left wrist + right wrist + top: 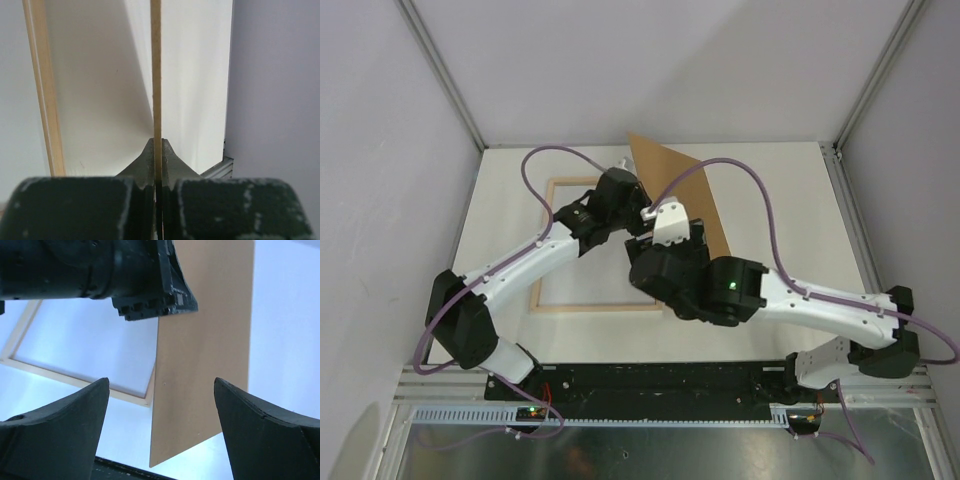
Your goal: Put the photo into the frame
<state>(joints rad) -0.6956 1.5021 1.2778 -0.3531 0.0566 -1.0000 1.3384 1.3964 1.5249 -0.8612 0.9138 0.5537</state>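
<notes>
My left gripper is shut on the photo, a thin board with a plain brown face, and holds it upright on edge above the table. The frame lies flat on the table with its pale-wood side up, below and left of the board. My right gripper stands open just in front of the board's face, touching nothing. The left gripper's black body fills the top of the right wrist view.
White enclosure walls with aluminium posts close in the table on three sides. A black rail with the arm bases runs along the near edge. Purple cables loop above both arms.
</notes>
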